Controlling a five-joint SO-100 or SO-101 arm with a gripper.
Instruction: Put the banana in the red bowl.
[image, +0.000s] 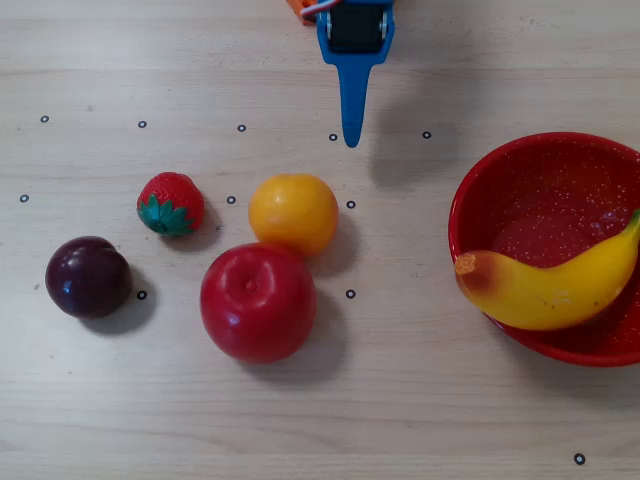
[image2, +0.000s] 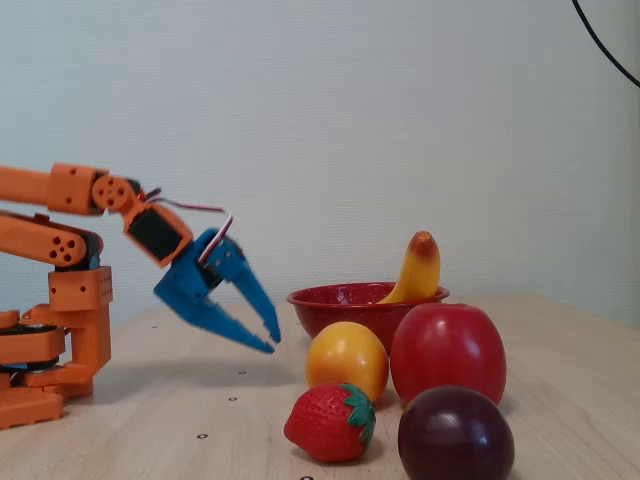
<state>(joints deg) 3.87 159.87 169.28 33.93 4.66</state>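
Yellow, the one banana (image: 553, 292) lies in the one red bowl (image: 478, 205) at right; four other fruits sit left; the gripper (image2: 271, 338) hangs slightly parted, empty.

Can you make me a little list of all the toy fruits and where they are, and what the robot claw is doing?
banana: lying in the red bowl, reddish tip sticking over the rim
apple: on the table, touching the orange
orange: on the table, just behind the apple in the overhead view
strawberry: on the table, left of the orange in the overhead view
plum: on the table, farthest from the bowl
gripper: blue, empty, held above the table, away from the bowl, fingers slightly apart
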